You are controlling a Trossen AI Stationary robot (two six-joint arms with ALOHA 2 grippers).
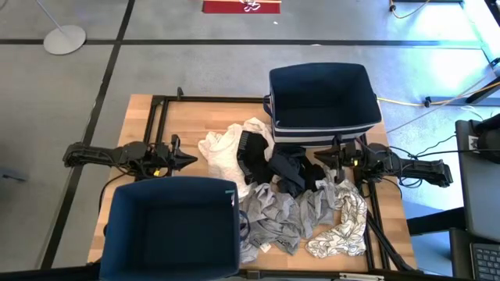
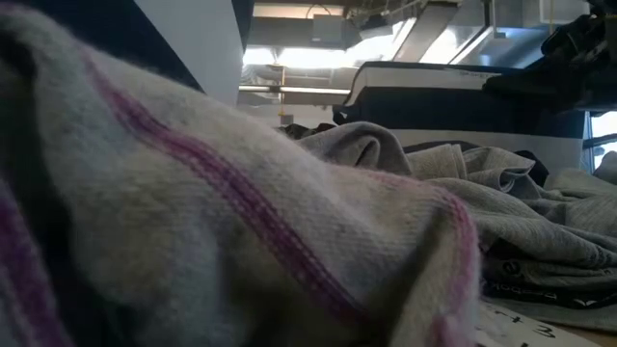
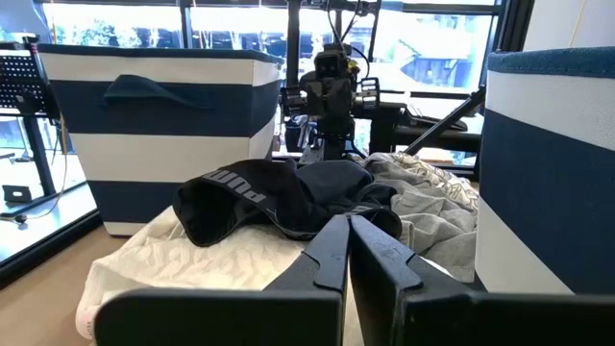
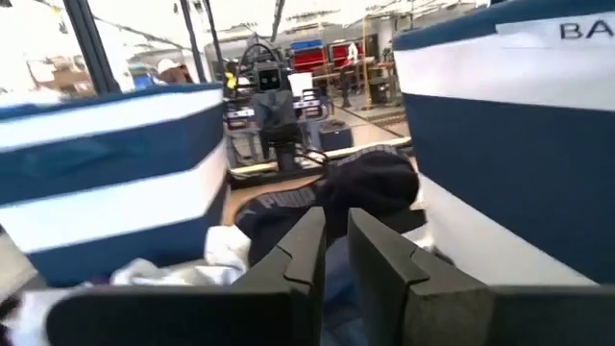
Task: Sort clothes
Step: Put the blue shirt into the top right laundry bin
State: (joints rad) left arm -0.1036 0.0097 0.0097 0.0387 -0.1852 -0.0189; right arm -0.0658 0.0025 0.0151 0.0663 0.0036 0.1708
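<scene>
Heaped soft and crumpled at the centre of the wooden bench (image 1: 187,117): one quilted cream garment (image 1: 221,152), one black garment (image 1: 283,170), one heather grey garment (image 1: 275,218), one squiggle-printed white garment (image 1: 344,226). Two boxy navy fabric bins (image 1: 320,97), at 1 and 7 o'clock. Left gripper (image 1: 187,159) at 9 o'clock, fingers closed, empty. Right gripper (image 1: 319,159) at 3 o'clock, fingers slightly parted, empty.
</scene>
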